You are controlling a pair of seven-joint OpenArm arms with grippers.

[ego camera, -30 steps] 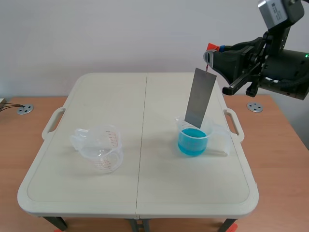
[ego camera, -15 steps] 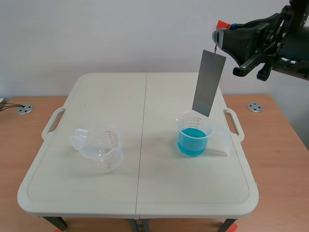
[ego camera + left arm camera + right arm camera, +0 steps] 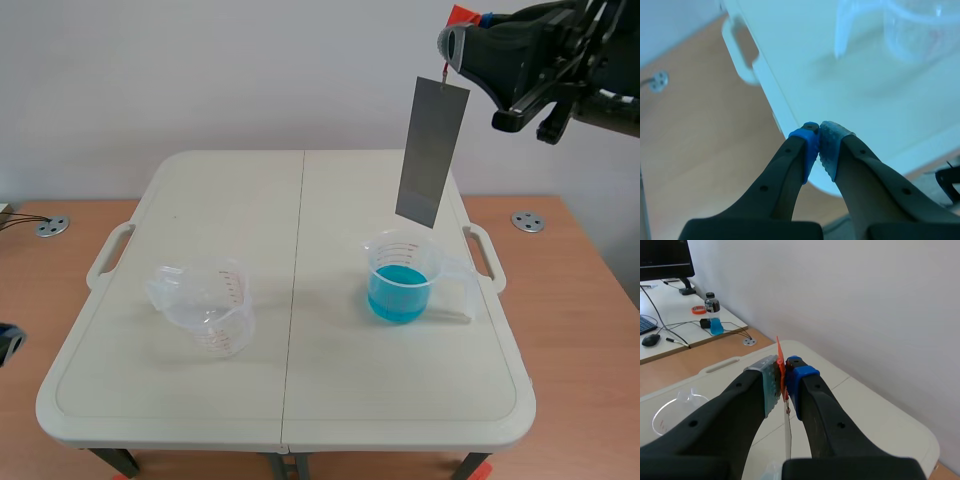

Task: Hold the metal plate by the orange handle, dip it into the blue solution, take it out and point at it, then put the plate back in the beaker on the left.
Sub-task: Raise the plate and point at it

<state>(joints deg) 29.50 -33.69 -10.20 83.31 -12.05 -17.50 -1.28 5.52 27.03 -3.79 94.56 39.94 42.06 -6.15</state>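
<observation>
The metal plate [image 3: 432, 152] hangs nearly upright above the far rim of the right-hand beaker [image 3: 402, 250], its lower edge clear of the rim and of the blue solution [image 3: 398, 292], so by my reading you are at the end of the lift-out, with the pointing next; the table [image 3: 330, 400] carries both vessels, that one right of the middle seam and the empty beaker [image 3: 208, 305] left of it, well apart; your right gripper [image 3: 455, 42] is high at the far right, pinched tight on the orange handle [image 3: 461, 16], and the right wrist view shows the handle squeezed between the two pads with the plate dangling edge-on below on a thin link [image 3: 788, 410]; your left gripper [image 3: 819, 145] sits low off the near-left edge of the table, pads pressed together on nothing, the empty beaker ahead of it; to do this step well, hold the right arm quiet so the plate, which will likely swing on that link, settles over the blue solution and any drips fall back in; then bring the left arm up and across with its pads together, passing above the empty beaker, and stop the tips just short of the plate's flat face; a touch could set it swinging or tug the handle out of the pinch.
</observation>
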